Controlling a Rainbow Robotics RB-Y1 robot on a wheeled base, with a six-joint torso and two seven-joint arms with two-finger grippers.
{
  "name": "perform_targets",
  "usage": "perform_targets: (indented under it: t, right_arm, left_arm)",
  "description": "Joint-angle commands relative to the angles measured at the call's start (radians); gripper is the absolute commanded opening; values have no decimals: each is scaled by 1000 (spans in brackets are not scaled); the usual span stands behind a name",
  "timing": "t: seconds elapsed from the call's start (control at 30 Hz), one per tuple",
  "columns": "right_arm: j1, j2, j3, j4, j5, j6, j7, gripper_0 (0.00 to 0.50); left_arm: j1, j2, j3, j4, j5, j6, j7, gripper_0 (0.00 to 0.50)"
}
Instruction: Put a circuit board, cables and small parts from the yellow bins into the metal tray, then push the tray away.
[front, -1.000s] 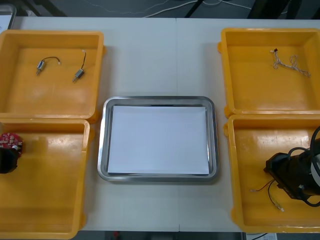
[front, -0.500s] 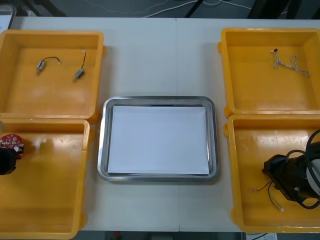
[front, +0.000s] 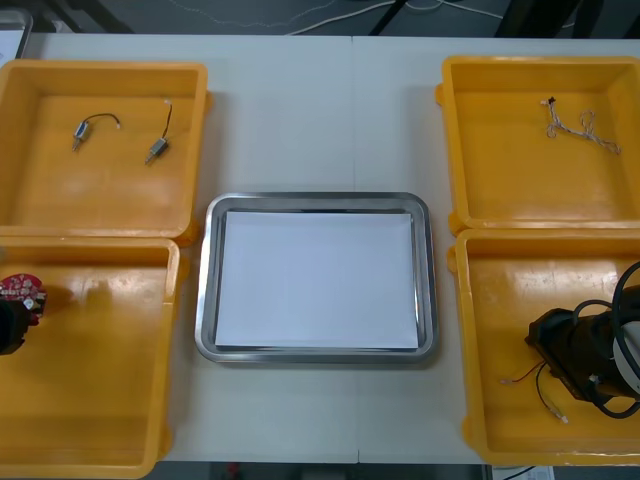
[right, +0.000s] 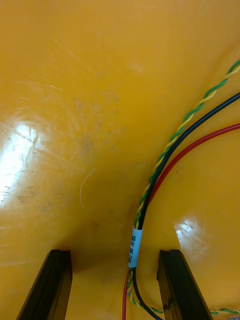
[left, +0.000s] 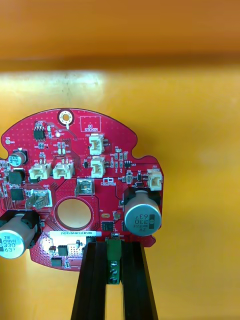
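Note:
A round red circuit board is held flat, face up, in the near left yellow bin. My left gripper is shut on the green connector at its rim, and both sit at the table's left edge, board beyond gripper. My right gripper is low in the near right bin. It is open, and a bundle of black, red and green-yellow cables runs between its fingers, closer to one finger. The cables' ends trail out beside the gripper.
The metal tray, white inside, lies between the bins. The far left bin holds two small metal parts. A thin pale cable lies in the far right bin.
The left gripper has slid a little further toward the left edge and nearer, carrying the board. The right gripper has stayed in place over the cables.

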Motion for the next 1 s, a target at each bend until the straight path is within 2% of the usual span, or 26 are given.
perform_targets:
  t: [0.03, 0.33, 0.37, 0.4, 0.47, 0.5, 0.53, 0.57, 0.6, 0.67, 0.83, 1.0]
  right_arm:
    - [24, 13, 18, -11, 9, -11, -32, 500]
    - [24, 13, 19, -11, 12, -12, -36, 498]
    - [24, 13, 19, -11, 12, -12, -36, 481]
    - [24, 13, 18, -11, 14, -14, -37, 415]
    - [24, 13, 19, -11, 14, -14, -37, 347]
    - [24, 13, 18, -11, 15, -15, -37, 204]
    - [24, 13, 19, -11, 15, -15, -37, 135]
    - [24, 13, 18, -11, 15, -15, -37, 42]
    - [24, 12, 18, -11, 15, -17, -37, 19]
    - [24, 12, 18, -11, 15, -18, -37, 0]
    - [12, 12, 15, -11, 15, -18, -37, 0]
    - [-22, 1, 1, -11, 4, 11, -31, 0]
  left_arm:
    - [-13, -4, 55, -75, 19, 62, -40, 0]
    - [-39, 2, 70, -189, 10, 197, 118, 0]
    - [-44, 2, 72, -196, 7, 208, 129, 0]
    - [-58, 4, 72, -215, 5, 238, 161, 0]
    - [-67, 5, 72, -228, 2, 260, 184, 0]
    - [-84, 13, 67, -250, 0, 297, 220, 0]
    - [-88, 16, 66, -258, 0, 307, 233, 0]
    - [-99, 24, 61, -273, 0, 329, 258, 0]
    - [-105, 27, 58, -281, 0, 340, 270, 0]
    - [-122, 36, 49, -301, 2, 369, 309, 0]
    - [-174, 53, -20, -348, -12, 438, 404, 0]
    - [-226, 65, -88, -390, -18, 452, 508, 0]
